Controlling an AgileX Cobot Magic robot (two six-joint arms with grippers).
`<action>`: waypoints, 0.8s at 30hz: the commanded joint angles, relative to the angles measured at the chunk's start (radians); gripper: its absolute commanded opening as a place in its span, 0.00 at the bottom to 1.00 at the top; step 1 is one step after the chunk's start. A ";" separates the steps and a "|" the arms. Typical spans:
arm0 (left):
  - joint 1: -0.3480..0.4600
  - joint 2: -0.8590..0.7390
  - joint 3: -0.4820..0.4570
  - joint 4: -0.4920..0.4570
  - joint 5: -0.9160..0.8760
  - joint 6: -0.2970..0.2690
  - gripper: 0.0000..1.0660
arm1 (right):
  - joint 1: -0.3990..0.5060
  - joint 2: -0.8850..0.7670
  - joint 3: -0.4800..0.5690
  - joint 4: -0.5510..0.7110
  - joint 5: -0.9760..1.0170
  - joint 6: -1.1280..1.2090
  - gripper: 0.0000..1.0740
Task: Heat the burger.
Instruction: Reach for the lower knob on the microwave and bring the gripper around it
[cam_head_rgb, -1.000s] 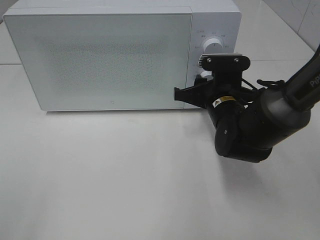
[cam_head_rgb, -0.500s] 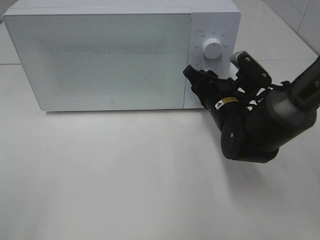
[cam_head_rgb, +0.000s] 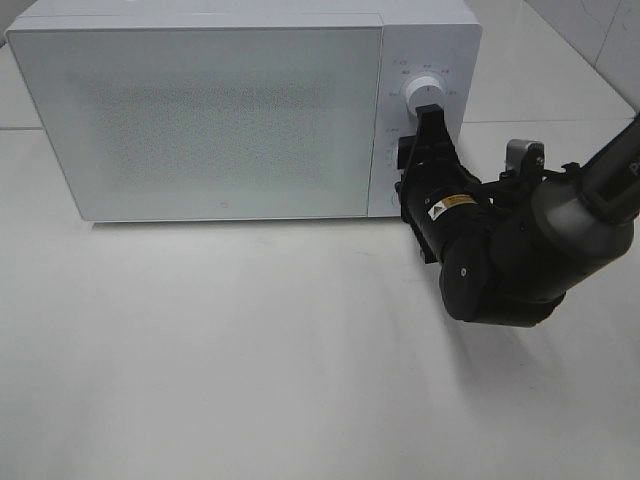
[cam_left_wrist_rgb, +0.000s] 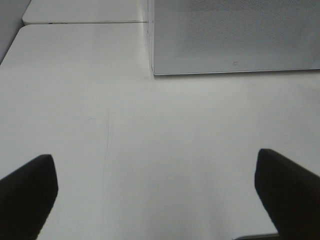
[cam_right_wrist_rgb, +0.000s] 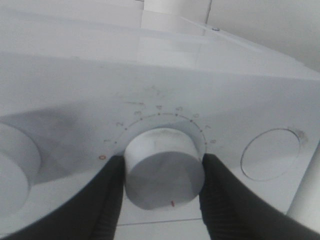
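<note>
Black fingers (cam_right_wrist_rgb: 107, 200) of the right gripper (cam_right_wrist_rgb: 162, 164) are pinched on the lower dial (cam_right_wrist_rgb: 164, 172), one touching each side of its rim.

Dial: round and plain white, with a small red tick at the edge of its face. A printed scale of small numerals arcs round it, with a red zero at one end.

Control panel: the upper dial (cam_head_rgb: 424, 93) and a round button (cam_right_wrist_rgb: 270, 154) lie to either side of the gripped dial.

Exterior view: the right arm (cam_head_rgb: 520, 250) reaches in from the right, its fingers against the panel of the white microwave (cam_head_rgb: 430, 30). The microwave door (cam_head_rgb: 200, 110) is closed, and its speckled front hides the inside.

Burger: not visible in any view, so its appearance and location cannot be told.

Left gripper (cam_left_wrist_rgb: 157, 185): jaws spread wide over the white table (cam_left_wrist_rgb: 150, 130), with the microwave's lower front corner ahead.
</note>
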 joint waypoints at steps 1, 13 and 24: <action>0.002 -0.021 0.004 -0.007 -0.013 -0.001 0.94 | 0.005 -0.025 -0.045 -0.134 -0.165 0.168 0.00; 0.002 -0.021 0.004 -0.007 -0.013 -0.001 0.94 | 0.005 -0.025 -0.045 -0.129 -0.166 0.431 0.00; 0.002 -0.021 0.004 -0.007 -0.013 -0.001 0.94 | 0.005 -0.025 -0.045 -0.128 -0.166 0.396 0.01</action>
